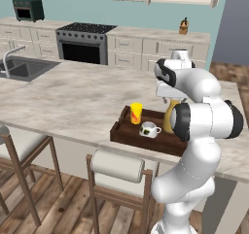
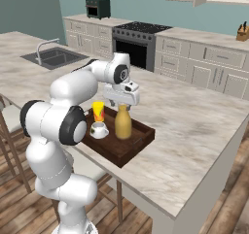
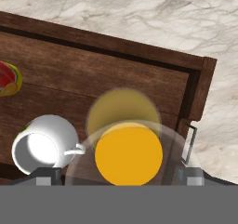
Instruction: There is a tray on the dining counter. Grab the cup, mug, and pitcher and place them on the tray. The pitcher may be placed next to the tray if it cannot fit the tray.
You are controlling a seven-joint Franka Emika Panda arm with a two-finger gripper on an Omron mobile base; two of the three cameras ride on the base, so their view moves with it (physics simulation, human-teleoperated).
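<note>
The tabletop (image 2: pixel 194 126) is carrying the tray (image 2: pixel 138 143), and the pitcher (image 2: pixel 123 123) is standing upright in it beside the mug (image 2: pixel 99 129) and cup (image 2: pixel 98 110). The tool (image 2: pixel 122 102) is hanging straight above the pitcher's neck, spread wide and seemingly pinching nothing.

Arm hides pitcher (image 1: pixel 168 117); cup (image 3: pixel 8 79) cut off.
</note>
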